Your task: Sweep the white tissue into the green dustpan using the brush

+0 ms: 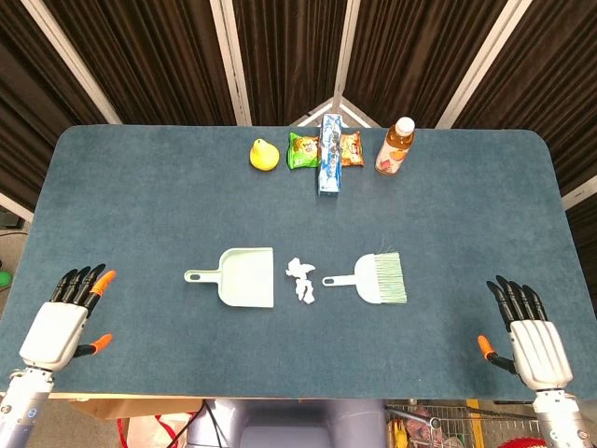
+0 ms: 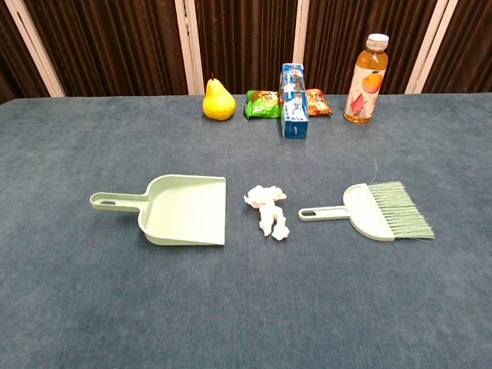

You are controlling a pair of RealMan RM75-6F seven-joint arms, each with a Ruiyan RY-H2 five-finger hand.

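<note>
A crumpled white tissue (image 1: 300, 278) (image 2: 267, 207) lies mid-table between the green dustpan (image 1: 241, 276) (image 2: 177, 209) on its left and the pale green brush (image 1: 373, 278) (image 2: 373, 211) on its right. The dustpan's mouth faces the tissue and its handle points left. The brush handle points toward the tissue, its bristles away to the right. My left hand (image 1: 65, 319) rests open at the near left edge of the table, and my right hand (image 1: 530, 336) rests open at the near right edge. Both hands are far from the tools. The chest view shows neither hand.
Along the far edge stand a yellow pear (image 1: 264, 155) (image 2: 218, 99), a green snack packet (image 1: 302, 150) (image 2: 263, 104), a blue box (image 1: 330, 153) (image 2: 294, 101), an orange snack packet (image 1: 351, 149) (image 2: 317, 102) and a juice bottle (image 1: 395, 147) (image 2: 364, 80). The blue table (image 1: 140, 205) spans both views.
</note>
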